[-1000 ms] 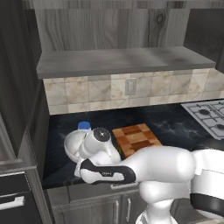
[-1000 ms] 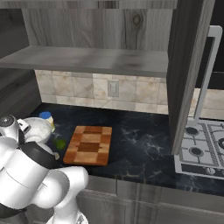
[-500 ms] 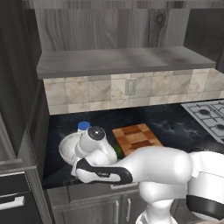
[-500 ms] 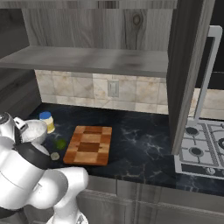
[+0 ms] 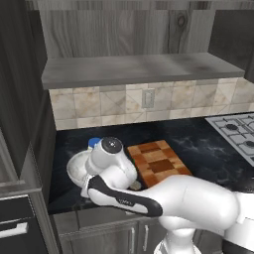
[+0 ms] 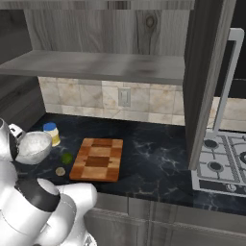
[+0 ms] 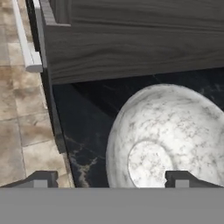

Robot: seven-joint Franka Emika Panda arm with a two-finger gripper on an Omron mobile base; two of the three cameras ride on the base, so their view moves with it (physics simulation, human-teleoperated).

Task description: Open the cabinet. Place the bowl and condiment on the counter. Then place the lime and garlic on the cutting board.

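Note:
The speckled white-grey bowl [image 7: 170,140] sits on the black marble counter [image 7: 89,127], right under my gripper [image 7: 111,181]. The gripper is open, one fingertip [image 7: 41,179] off the bowl's rim and the other [image 7: 181,179] over its inside. The bowl [image 6: 33,146] is at the counter's left end, with the blue-lidded condiment [image 6: 51,133] just behind it. The lime [image 6: 67,157] and garlic [image 6: 60,171] lie on the counter left of the checkered cutting board [image 6: 98,158]. The cabinet door [image 6: 206,81] stands open, and its shelf [image 6: 96,65] is bare. My arm hides the lime in the left base view.
A gas stove [image 6: 223,163] lies at the counter's right end. A dark wood-grain panel [image 7: 131,39] with a silver bar handle [image 7: 24,39] runs close beside the bowl. The tiled backsplash [image 5: 144,101] with an outlet closes the back.
The jaws have gone from shut to wide open and let go of the bowl, which now rests on the counter. The arm has swung a little left and lower.

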